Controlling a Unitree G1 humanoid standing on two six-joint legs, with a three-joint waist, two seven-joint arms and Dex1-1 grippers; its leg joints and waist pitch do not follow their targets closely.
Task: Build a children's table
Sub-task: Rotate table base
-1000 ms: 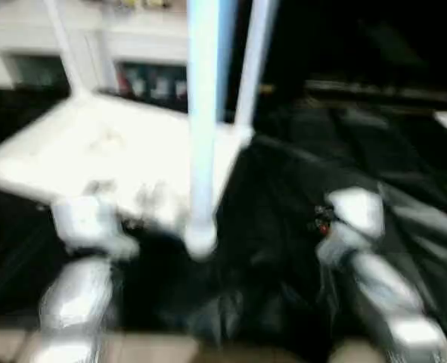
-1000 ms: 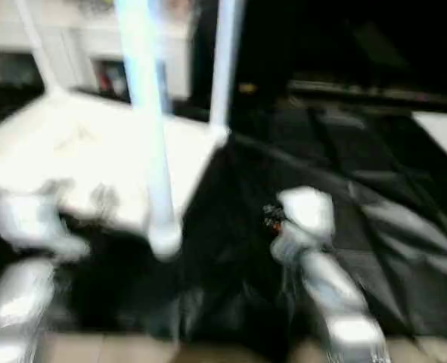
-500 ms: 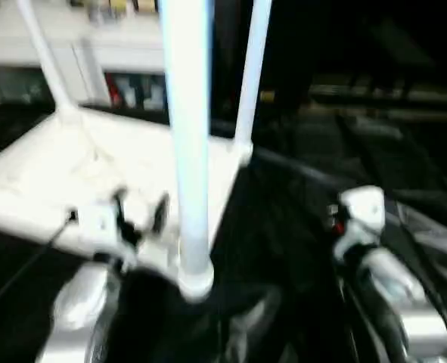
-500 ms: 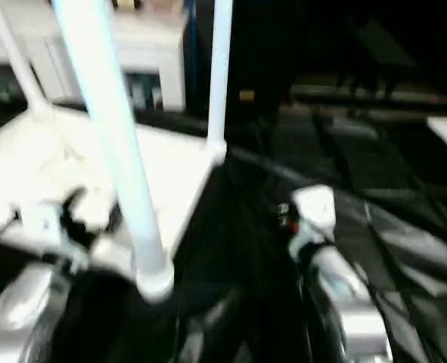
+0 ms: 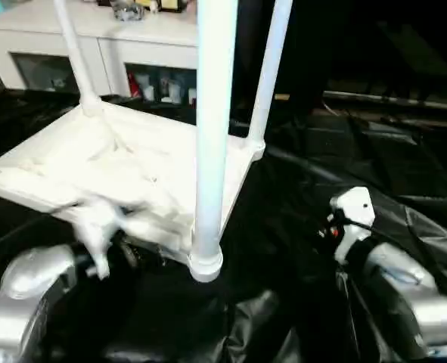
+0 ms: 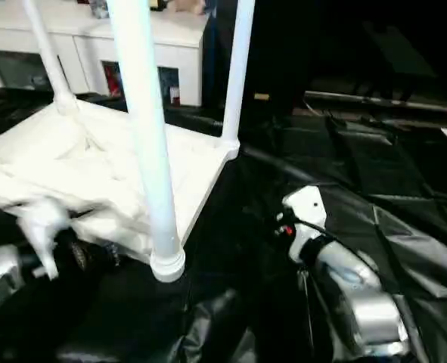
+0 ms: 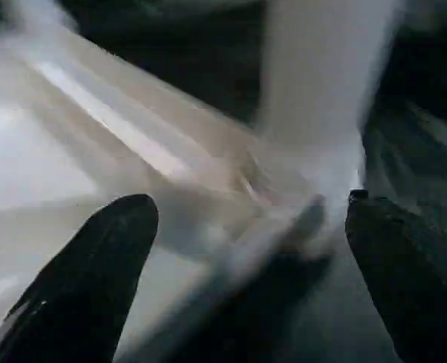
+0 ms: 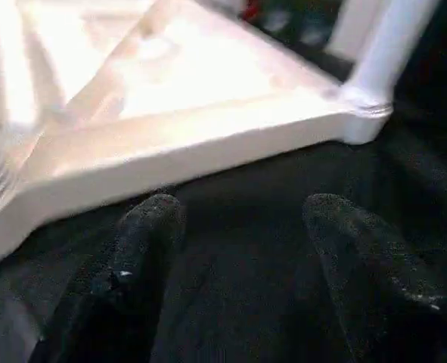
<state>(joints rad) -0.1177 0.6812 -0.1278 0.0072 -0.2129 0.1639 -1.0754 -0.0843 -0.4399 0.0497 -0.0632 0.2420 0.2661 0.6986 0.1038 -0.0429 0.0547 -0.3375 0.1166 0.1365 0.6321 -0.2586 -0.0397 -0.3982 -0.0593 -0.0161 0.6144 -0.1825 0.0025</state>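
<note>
Three legs (image 5: 214, 136) now stand in our upturned table top (image 5: 132, 162) on the black sheet (image 5: 344, 166), and our left gripper (image 7: 238, 265) has closed in beside the near corner, fingers apart like the right gripper's (image 8: 238, 257), so one socket probably remains.

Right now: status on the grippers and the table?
Left gripper open at the near edge of the table top. Right gripper open, empty, over black sheet. Top upside down, three legs standing in corner sockets.
</note>
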